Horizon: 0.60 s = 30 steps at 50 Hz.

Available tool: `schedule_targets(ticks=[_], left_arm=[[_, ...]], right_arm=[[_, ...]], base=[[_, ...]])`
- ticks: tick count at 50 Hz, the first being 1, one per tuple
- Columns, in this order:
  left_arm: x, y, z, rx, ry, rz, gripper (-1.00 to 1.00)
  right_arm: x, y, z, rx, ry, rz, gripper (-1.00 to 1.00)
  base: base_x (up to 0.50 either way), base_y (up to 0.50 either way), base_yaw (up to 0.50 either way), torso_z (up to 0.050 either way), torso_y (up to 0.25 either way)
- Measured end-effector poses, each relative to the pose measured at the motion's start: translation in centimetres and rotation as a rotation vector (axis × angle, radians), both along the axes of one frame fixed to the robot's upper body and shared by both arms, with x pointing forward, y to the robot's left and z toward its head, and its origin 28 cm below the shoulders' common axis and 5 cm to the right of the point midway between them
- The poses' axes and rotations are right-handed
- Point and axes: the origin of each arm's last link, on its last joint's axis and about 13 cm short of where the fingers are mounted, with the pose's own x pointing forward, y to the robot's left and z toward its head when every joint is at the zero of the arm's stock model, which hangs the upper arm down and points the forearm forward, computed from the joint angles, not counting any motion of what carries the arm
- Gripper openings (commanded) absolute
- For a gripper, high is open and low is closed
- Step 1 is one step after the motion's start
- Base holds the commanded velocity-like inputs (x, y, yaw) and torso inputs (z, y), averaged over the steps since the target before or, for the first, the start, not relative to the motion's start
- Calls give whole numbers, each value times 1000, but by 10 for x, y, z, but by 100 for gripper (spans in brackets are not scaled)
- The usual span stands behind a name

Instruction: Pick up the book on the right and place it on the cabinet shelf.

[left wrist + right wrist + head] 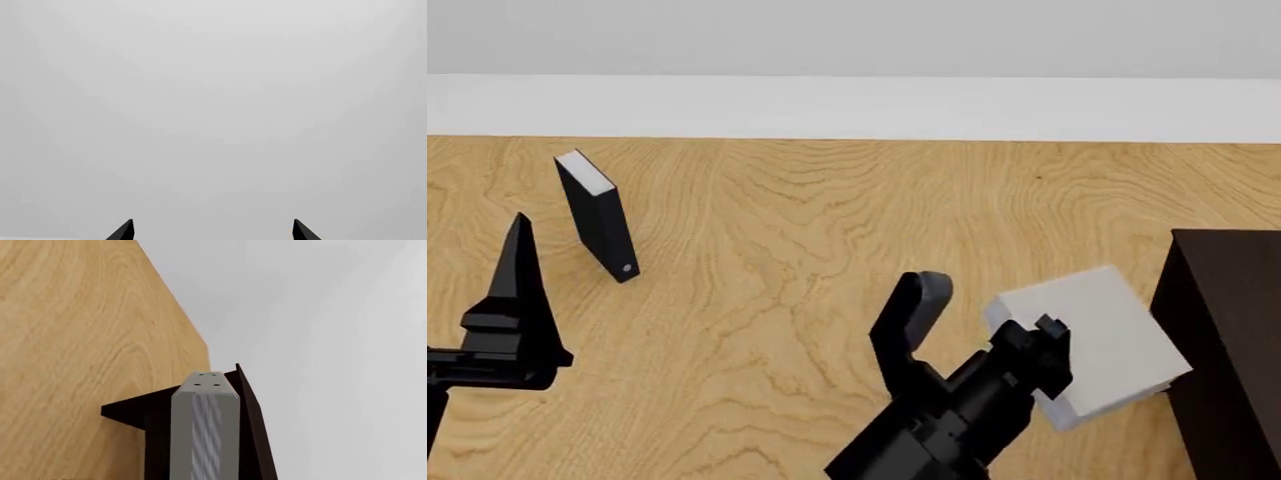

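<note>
I take the wooden table (827, 220) as my landmark: its oak-grain top fills most of the head view and ends at a pale wall behind. At the table's right edge stands the near-black cabinet (1228, 340), cut off by the frame, so I cannot make out the cabinet shelf itself from the head camera; the right wrist view shows the cabinet (140, 415) as a dark boxy corner rising from the table, partly behind the light grey book (205, 425). The book (1101, 335), light grey with white page edges, is lifted clear of the table, tilted, just left of the cabinet and near its front edge. The right gripper (988, 310) is clamped on the book, one dark finger against its left side and the other on the opposite side, mostly hidden behind it. On the table's far left side a slim black book (598, 215) stands upright, slightly leaning. The left gripper (514, 310) hangs over the table's left edge, well apart from that black book; in the left wrist view its two tips (123, 231) are spread wide with nothing between them.
</note>
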Motion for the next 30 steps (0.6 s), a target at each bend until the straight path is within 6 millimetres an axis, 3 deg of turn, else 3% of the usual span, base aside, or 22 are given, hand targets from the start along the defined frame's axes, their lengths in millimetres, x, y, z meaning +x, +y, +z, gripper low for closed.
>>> schedule_targets(ticks=[30], left_arm=[[0,0,0,1,-2,-1,100]], right_arm=[[-3,-12,-16,-4,-9,-67,-100]], base=[[0,0,0,0,1]])
